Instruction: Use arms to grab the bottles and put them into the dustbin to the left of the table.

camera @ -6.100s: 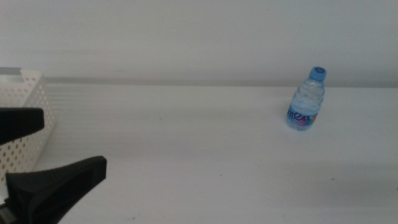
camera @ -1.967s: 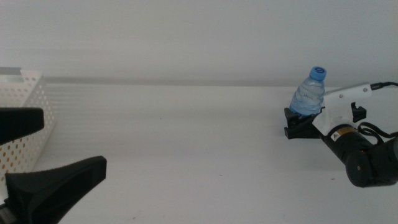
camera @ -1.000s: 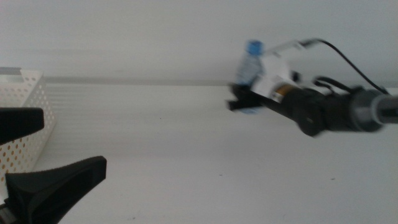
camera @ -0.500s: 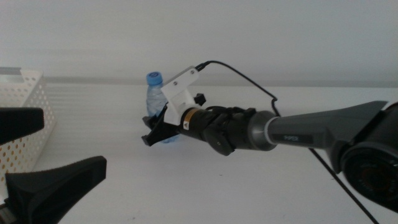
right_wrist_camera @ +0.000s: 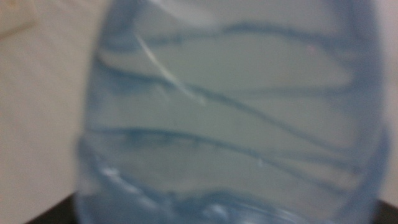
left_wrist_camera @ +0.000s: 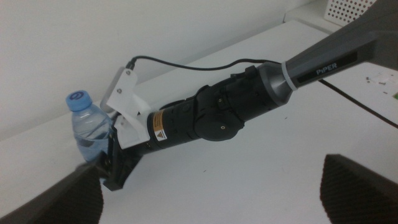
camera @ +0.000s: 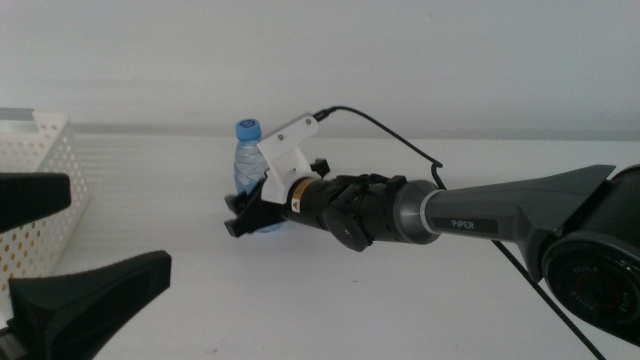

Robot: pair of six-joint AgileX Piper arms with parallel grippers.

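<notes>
White perforated dustbin (camera: 40, 170) sits at the table's (camera: 330, 310) left edge, nothing between. The right gripper (camera: 248, 213) clenches the water bottle (camera: 246, 165) upright above mid-table; left gripper (camera: 60, 250) waits spread apart.

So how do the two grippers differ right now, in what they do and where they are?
The right gripper is shut on the water bottle, far out over the table; the left gripper holds nothing, near the basket. The right gripper's jaws clamp the bottle's lower part; the left gripper's jaws stand wide apart. Both have dark jaws.
</notes>
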